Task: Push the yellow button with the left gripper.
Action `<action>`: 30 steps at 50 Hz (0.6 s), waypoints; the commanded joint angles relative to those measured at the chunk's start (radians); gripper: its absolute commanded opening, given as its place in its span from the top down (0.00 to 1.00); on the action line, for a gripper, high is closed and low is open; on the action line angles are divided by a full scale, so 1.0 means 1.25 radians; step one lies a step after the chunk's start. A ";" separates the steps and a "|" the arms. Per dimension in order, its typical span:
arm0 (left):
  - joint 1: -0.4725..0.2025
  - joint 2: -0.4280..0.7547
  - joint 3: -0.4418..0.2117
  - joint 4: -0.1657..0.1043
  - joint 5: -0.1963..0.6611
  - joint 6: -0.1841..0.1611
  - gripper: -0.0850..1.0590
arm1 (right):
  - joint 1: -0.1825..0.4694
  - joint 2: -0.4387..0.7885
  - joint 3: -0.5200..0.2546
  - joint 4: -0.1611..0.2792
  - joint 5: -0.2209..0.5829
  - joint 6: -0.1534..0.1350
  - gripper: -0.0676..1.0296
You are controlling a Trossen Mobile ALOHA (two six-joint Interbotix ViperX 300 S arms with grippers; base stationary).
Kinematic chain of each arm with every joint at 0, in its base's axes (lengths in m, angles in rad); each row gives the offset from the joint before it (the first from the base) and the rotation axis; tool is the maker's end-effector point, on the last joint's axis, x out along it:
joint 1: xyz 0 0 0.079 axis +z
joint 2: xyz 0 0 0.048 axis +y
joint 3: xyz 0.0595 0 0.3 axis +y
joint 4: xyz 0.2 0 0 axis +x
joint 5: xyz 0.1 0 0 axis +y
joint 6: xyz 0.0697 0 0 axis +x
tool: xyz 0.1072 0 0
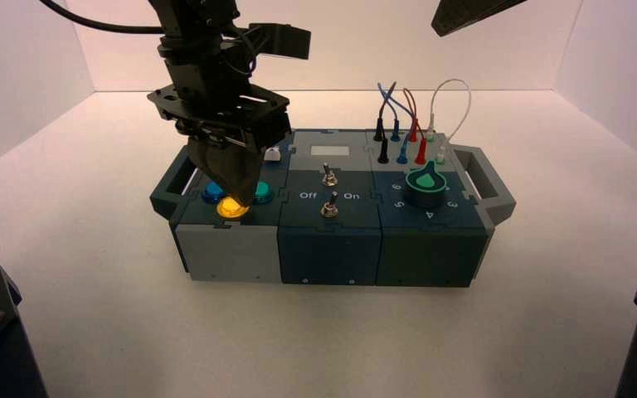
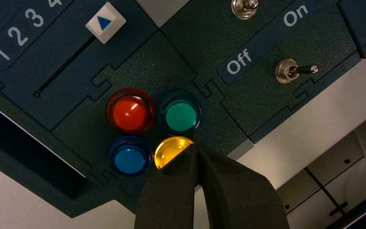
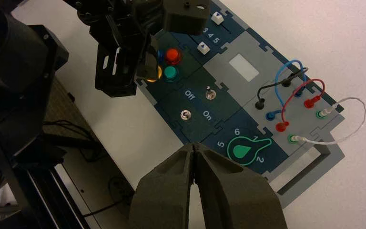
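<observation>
The yellow button [image 1: 232,208] is directly at the tip of my left gripper [image 1: 245,201], whose two fingers are together; whether they touch it, I cannot tell. Just beside the tip are the teal-green button [image 2: 181,117], the blue button [image 2: 129,160] and the red-orange button [image 2: 130,113]. My right gripper [image 3: 194,145] waits well apart, above the knob's side of the box [image 1: 329,254].

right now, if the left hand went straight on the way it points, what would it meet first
The left hand would most likely meet the yellow button first; its tips overlap the button's edge in view, though the gap left is unclear.
</observation>
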 commanded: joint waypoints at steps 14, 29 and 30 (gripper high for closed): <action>0.005 -0.206 -0.012 0.007 0.088 -0.028 0.95 | 0.004 -0.023 -0.010 0.004 0.004 -0.004 0.96; 0.005 -0.342 -0.023 0.020 0.144 -0.048 0.95 | 0.004 -0.033 0.005 0.004 0.005 -0.004 0.96; 0.005 -0.347 -0.021 0.022 0.145 -0.052 0.95 | 0.004 -0.033 0.006 0.004 0.005 -0.004 0.96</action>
